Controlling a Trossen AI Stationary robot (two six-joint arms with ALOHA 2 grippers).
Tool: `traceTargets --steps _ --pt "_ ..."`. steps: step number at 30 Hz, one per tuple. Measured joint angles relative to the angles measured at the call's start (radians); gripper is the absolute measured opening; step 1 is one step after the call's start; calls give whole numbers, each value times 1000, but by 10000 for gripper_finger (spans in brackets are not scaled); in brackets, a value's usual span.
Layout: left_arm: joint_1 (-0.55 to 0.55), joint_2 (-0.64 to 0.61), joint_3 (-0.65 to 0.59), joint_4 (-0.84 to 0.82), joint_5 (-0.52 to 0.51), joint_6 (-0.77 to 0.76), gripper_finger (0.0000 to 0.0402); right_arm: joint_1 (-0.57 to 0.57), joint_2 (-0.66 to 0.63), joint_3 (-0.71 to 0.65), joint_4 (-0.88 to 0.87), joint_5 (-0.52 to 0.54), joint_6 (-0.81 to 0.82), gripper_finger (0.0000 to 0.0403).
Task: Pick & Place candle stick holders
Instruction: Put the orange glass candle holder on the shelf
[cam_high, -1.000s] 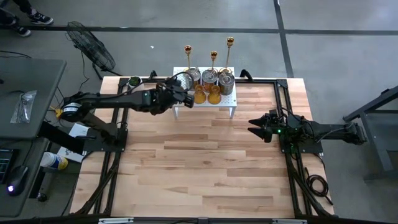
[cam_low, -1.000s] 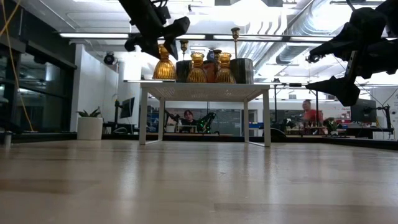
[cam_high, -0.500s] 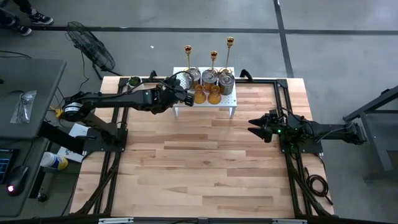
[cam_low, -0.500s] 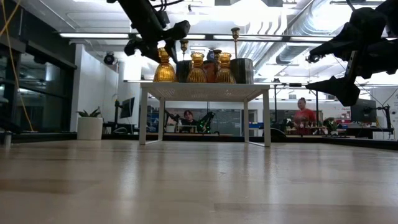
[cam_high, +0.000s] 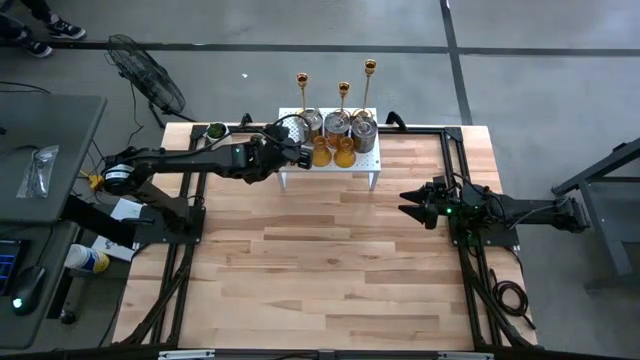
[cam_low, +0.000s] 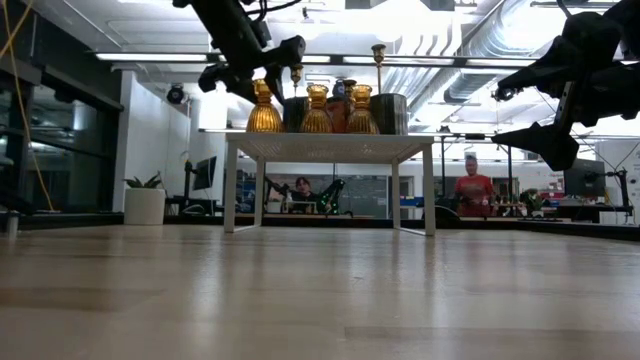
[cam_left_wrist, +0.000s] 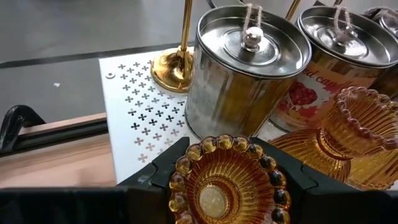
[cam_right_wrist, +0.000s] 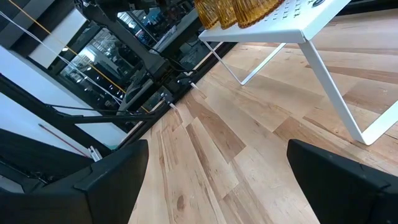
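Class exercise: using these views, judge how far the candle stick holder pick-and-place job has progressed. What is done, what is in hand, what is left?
Done: two amber holders stand on the white rack; no holder sits on the wooden table.
In hand: the left tool is shut on the amber glass holder at the white rack, at its left end.
Left: letting go of the third amber holder on the rack. The right tool waits open.

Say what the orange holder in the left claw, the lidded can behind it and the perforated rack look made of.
Orange holder: likely pressed amber glass, translucent, ribbed, beaded rim.
Lidded can: shiny silver metal, seemingly tin, reflective.
Perforated rack: apparently white-painted sheet metal with punched crosses.
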Motion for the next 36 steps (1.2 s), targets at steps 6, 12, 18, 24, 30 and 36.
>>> traceTargets --steps 6,12,18,24,30,36 --pt "0 0 0 0 -8 -2 148 0 0 0 0 0 0 375" --pt "0 0 0 0 -10 -2 148 0 0 0 0 0 0 375" --pt "1 0 0 0 -10 -3 148 0 0 0 0 0 0 375" --pt "1 0 0 0 -9 -2 148 0 0 0 0 0 0 375" --pt "1 0 0 0 -9 -3 148 0 0 0 0 0 0 375" --pt "1 17 0 10 -10 -24 148 0 0 0 0 0 0 375"
